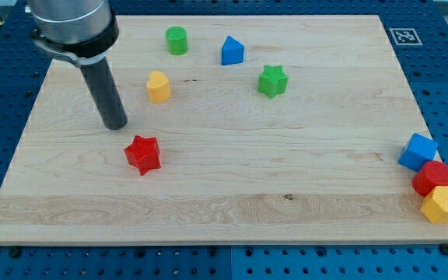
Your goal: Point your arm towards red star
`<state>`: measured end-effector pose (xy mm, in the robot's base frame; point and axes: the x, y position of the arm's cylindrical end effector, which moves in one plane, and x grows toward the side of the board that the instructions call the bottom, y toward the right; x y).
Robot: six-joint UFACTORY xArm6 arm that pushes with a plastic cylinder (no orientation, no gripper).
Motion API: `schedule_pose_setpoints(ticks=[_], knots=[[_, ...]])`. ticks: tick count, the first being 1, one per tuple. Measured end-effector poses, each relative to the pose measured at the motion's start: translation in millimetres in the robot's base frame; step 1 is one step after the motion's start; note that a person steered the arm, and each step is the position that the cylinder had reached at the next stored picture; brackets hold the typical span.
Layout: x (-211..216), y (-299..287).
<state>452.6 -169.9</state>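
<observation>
Wooden board (pixel 232 187) carries eight blocks: two red, two yellow, two green, two blue. One red star (pixel 143 154) lies left of centre, just below and right of my tip (pixel 117 124), apart. With no jaws, nothing is held.

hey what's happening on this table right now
A robot arm with a dark rod is working over a wooden board of coloured blocks. My tip rests just above and left of the red star, close but apparently not touching. A yellow block sits nearby toward the view's top.
</observation>
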Motion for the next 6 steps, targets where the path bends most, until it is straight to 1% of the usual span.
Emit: schedule_pose_setpoints(ticks=[1, 3, 4, 6], knots=[[5.6, -5.6], [32.2, -7.0], [46.0, -1.4], [57.3, 33.0]])
